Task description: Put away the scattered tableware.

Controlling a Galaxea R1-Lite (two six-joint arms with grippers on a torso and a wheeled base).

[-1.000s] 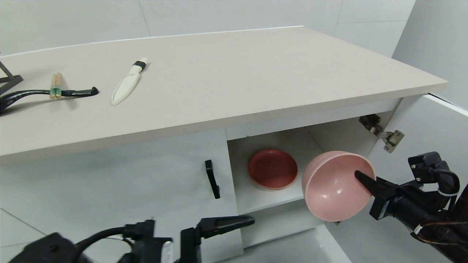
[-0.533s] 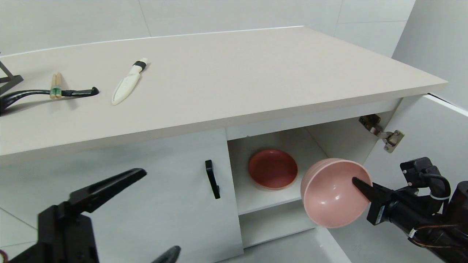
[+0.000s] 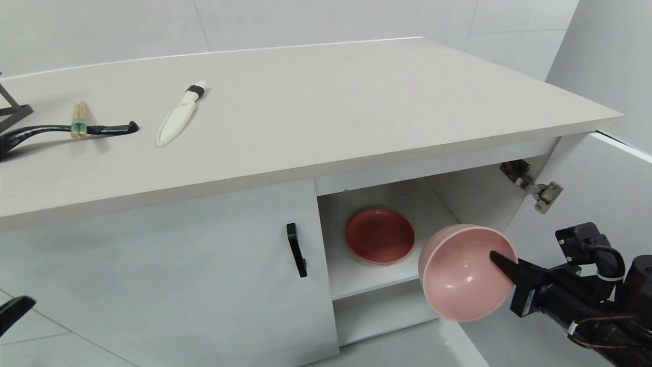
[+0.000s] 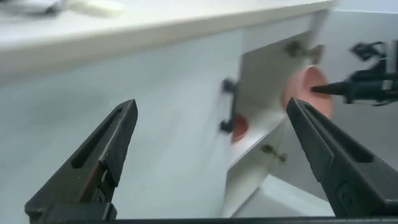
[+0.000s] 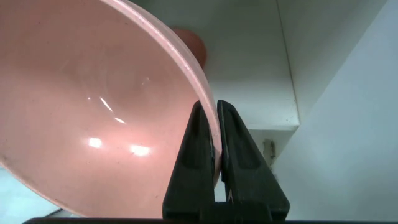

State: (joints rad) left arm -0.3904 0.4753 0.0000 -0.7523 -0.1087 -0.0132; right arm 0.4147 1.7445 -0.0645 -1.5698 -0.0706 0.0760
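Observation:
My right gripper (image 3: 501,257) is shut on the rim of a pink bowl (image 3: 461,275), holding it tilted just outside the open cabinet, at the level of the shelf's front edge. In the right wrist view the fingers (image 5: 211,109) pinch the bowl (image 5: 93,112) wall. A red plate (image 3: 379,234) lies on the cabinet shelf behind the bowl. My left gripper (image 4: 210,106) stands open and holds nothing, low and far left of the cabinet; one fingertip (image 3: 18,307) shows at the head view's left edge. The left wrist view catches the bowl (image 4: 305,87) and plate (image 4: 239,127) in the distance.
On the countertop (image 3: 331,102) at the far left lie a sheathed cream knife (image 3: 179,114), a pair of chopsticks (image 3: 77,120) and a black ladle handle (image 3: 61,130). The left cabinet door with its black handle (image 3: 296,250) is shut. The right door (image 3: 601,173) hangs open.
My left gripper has swung from the bottom centre to the far left edge of the head view. The right gripper has lowered the bowl slightly.

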